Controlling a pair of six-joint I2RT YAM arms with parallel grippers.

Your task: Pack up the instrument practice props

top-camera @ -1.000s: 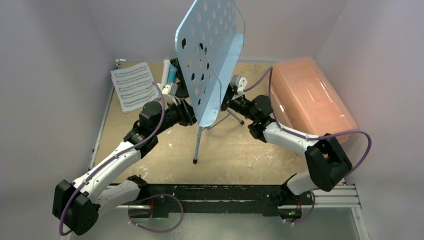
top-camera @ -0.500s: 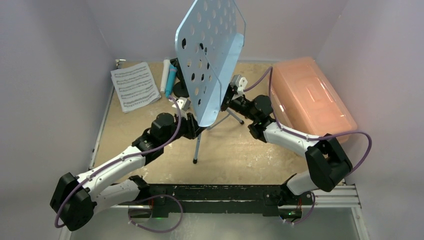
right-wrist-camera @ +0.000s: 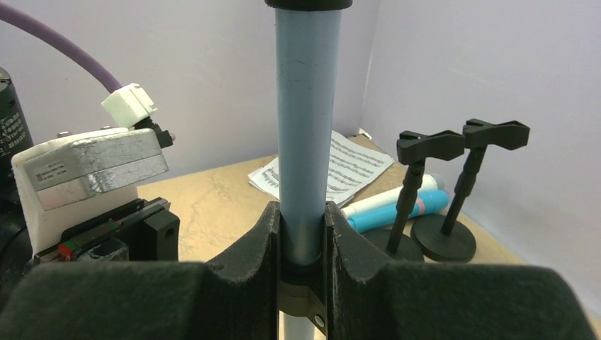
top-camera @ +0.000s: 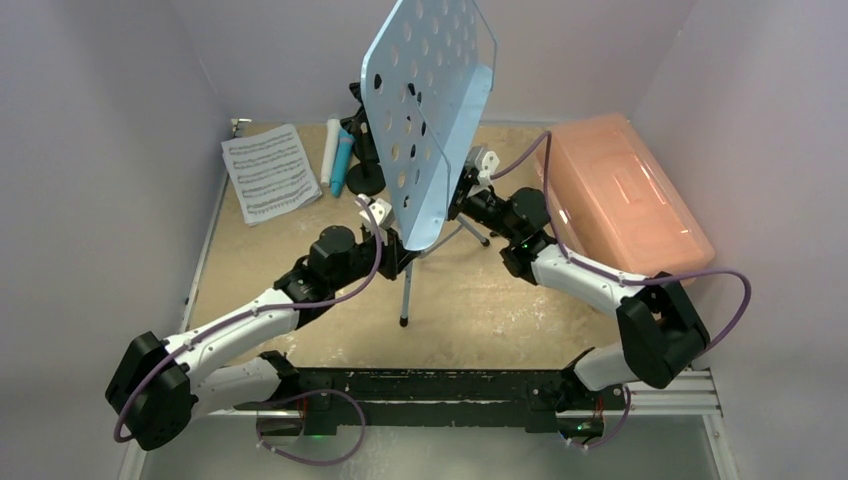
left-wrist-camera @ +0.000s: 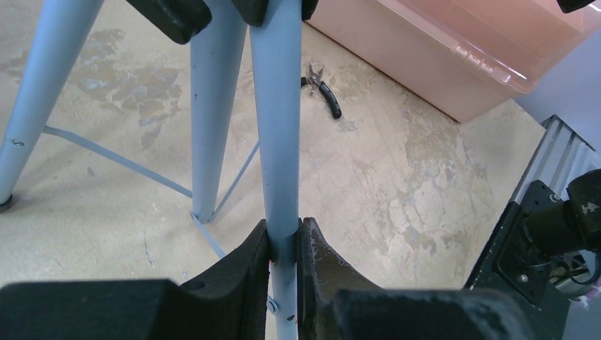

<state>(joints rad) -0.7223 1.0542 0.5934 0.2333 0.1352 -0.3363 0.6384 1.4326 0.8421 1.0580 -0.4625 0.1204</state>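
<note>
At the far left of the table (top-camera: 480, 300) lie the printed sheet-music pages (top-camera: 268, 172), then the white toy microphone (top-camera: 329, 150), the blue toy microphone (top-camera: 343, 160) and the two black round-based mic holders (top-camera: 365, 175), none of them packed yet. The left gripper (left-wrist-camera: 283, 241) is clamped on one thin leg (left-wrist-camera: 276, 127) of the light-blue perforated music rack (top-camera: 430, 110), which stands mid-table. The right gripper (right-wrist-camera: 303, 234) is clamped on its thick post (right-wrist-camera: 306, 106).

The step is probably folding the legs. The right arm should keep the post steady while the left presses the leg inward slowly, so the tall plate does not swing.

The plate hides the leg joint from above. The pink translucent plastic box (top-camera: 620, 190) is closed.
</note>
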